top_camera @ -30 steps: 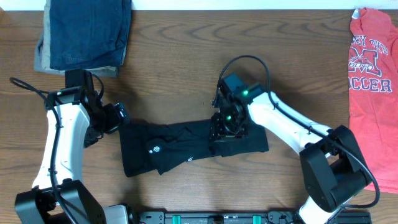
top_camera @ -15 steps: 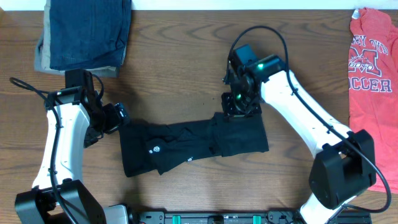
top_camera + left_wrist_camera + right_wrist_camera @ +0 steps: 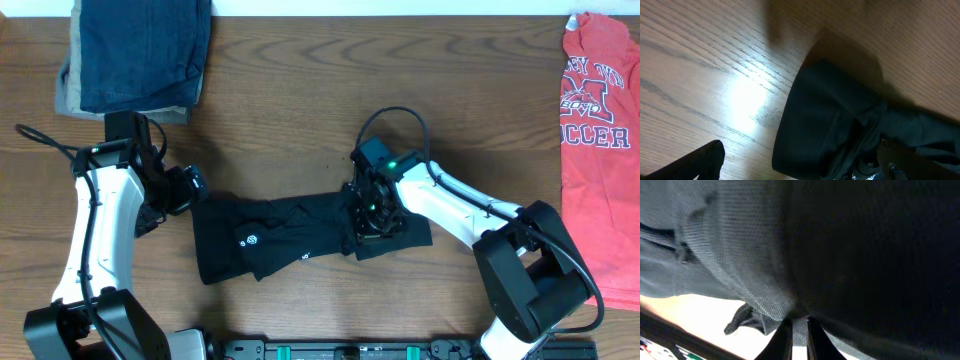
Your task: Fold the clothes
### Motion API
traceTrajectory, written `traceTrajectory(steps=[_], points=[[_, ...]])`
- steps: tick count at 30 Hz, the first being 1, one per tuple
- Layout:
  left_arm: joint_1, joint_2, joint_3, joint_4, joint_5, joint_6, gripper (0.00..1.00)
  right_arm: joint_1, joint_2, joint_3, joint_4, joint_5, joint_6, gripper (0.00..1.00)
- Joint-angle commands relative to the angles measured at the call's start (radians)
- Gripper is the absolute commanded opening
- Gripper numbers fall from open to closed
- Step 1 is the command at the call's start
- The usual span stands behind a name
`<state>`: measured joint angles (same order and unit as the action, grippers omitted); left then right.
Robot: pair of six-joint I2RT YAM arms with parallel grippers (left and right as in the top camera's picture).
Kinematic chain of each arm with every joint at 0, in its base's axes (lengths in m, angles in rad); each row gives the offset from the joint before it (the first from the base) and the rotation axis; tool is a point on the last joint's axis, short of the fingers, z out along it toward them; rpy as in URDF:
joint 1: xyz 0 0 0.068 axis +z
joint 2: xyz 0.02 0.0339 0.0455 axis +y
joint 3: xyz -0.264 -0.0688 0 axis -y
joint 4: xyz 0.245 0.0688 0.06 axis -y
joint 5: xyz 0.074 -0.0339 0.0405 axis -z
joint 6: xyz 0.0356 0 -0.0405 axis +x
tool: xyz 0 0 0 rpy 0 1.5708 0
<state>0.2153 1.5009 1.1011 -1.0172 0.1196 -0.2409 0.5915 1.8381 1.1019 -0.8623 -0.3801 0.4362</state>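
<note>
The black shirt (image 3: 290,235) lies crumpled in a long strip at the table's front centre, its small white logo (image 3: 250,239) facing up on the left part. My right gripper (image 3: 372,215) presses down on the shirt's right half. In the right wrist view the two fingers stand nearly together, with a fold of the black fabric (image 3: 790,255) pinched between the tips of this gripper (image 3: 799,327). My left gripper (image 3: 190,190) hovers wide open at the shirt's left end. In the left wrist view the left gripper (image 3: 800,170) has one finger over bare wood and the other over the shirt (image 3: 825,125).
A folded blue denim and tan stack (image 3: 140,55) sits at the back left corner. A red printed T-shirt (image 3: 598,130) lies along the right edge. A black rail (image 3: 400,350) runs along the front edge of the table.
My right gripper rose toward the back of the table, then came down again onto the shirt's right half and closed on the fabric. The left arm has stayed still and open.
</note>
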Motion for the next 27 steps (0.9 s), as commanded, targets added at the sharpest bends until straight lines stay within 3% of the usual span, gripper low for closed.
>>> traceTrajectory(steps=[1,4,7,11,13,15,16,17,20,27], points=[[0.002,-0.005,0.016,-0.003,-0.014,-0.013,0.98,-0.006,-0.002,0.012,-0.004,-0.01,0.023,0.1],[0.002,-0.005,0.016,-0.004,-0.014,-0.013,0.98,-0.06,-0.005,0.077,-0.086,-0.009,0.0,0.01],[0.002,-0.005,0.016,-0.004,-0.014,-0.013,0.98,-0.13,-0.012,0.168,-0.183,-0.004,-0.068,0.01],[0.003,-0.005,0.016,-0.003,-0.017,-0.012,0.98,-0.237,-0.015,0.309,-0.307,0.108,-0.094,0.13],[0.005,-0.005,0.016,-0.003,-0.026,-0.012,0.98,-0.294,-0.015,0.362,-0.349,0.179,-0.094,0.43],[0.019,-0.005,0.016,-0.008,-0.055,-0.013,0.98,-0.364,-0.015,0.409,-0.393,0.237,-0.094,0.86],[0.026,-0.005,0.016,-0.01,-0.061,-0.013,0.98,-0.384,-0.015,0.417,-0.401,0.247,-0.094,0.96],[0.042,-0.005,0.016,-0.011,-0.061,-0.012,0.98,-0.418,-0.015,0.426,-0.414,0.26,-0.094,0.99],[0.098,-0.005,0.016,-0.013,-0.052,-0.024,0.98,-0.515,-0.015,0.428,-0.433,0.264,-0.094,0.99],[0.244,0.007,-0.024,0.047,0.183,0.047,0.98,-0.638,-0.015,0.406,-0.428,0.264,-0.153,0.99]])
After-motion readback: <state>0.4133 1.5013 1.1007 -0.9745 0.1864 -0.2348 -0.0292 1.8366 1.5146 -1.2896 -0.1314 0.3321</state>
